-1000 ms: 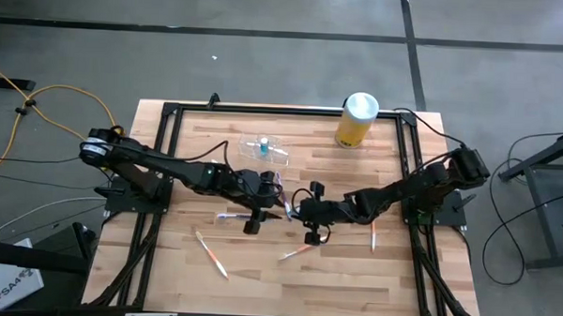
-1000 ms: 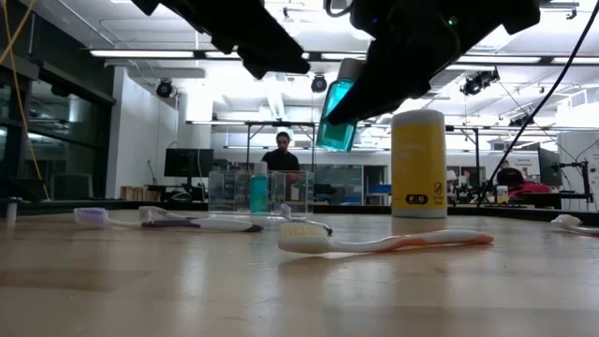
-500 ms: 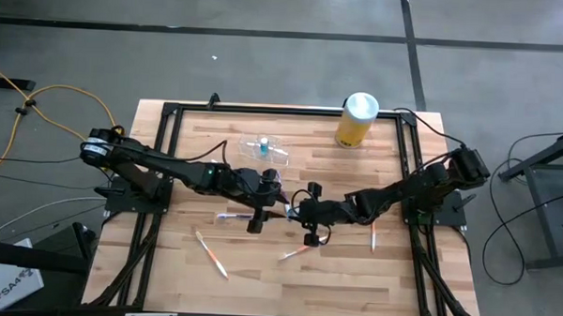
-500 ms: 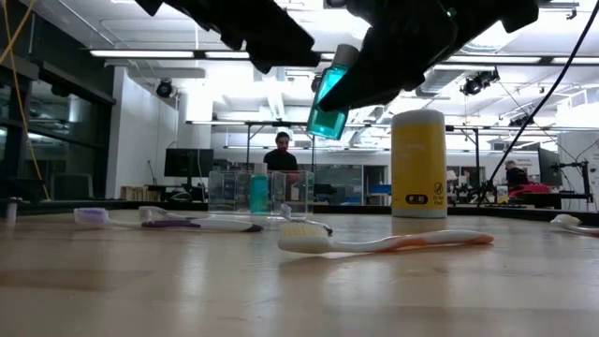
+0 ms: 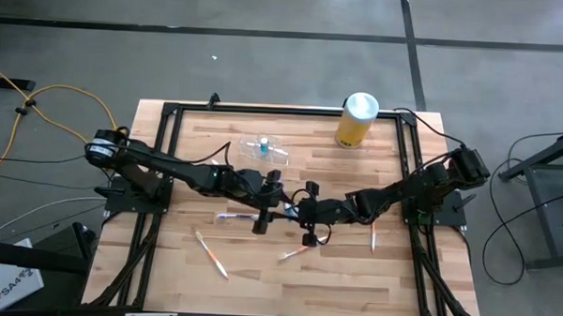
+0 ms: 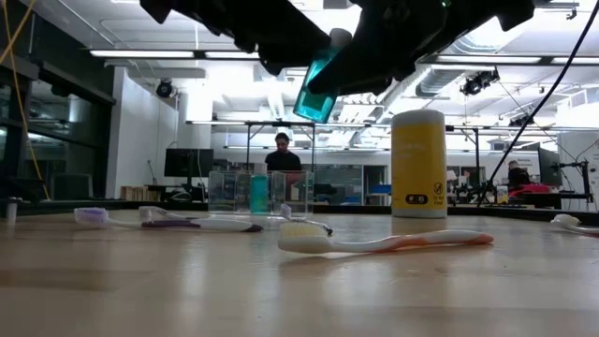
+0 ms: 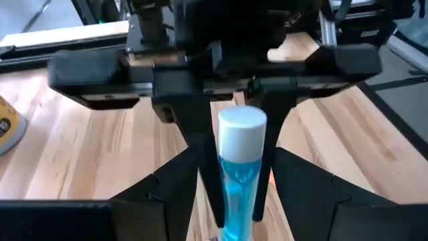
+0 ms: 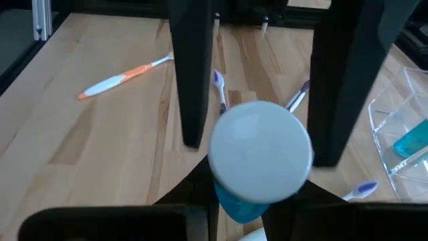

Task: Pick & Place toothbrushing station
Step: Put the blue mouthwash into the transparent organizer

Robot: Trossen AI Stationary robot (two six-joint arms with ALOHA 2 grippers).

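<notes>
right pincer (image 7: 237, 100) grips blue tube (image 7: 237, 181) above table; left pincer (image 8: 257, 80) wide, straddling white cap (image 8: 261, 150).

The small clear plastic cup-like holder (image 5: 263, 148) sits toward the far middle of the wooden surface (image 5: 390, 284), with the yellow white-lidded canister (image 5: 356, 120) to its right. Nearer, the left end effector (image 5: 273, 197) and right end effector (image 5: 297, 209) meet above scattered toothbrushes (image 5: 210, 254).

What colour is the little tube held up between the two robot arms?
The tube is see-through blue with a white cap, clearest in the left wrist view.
</notes>
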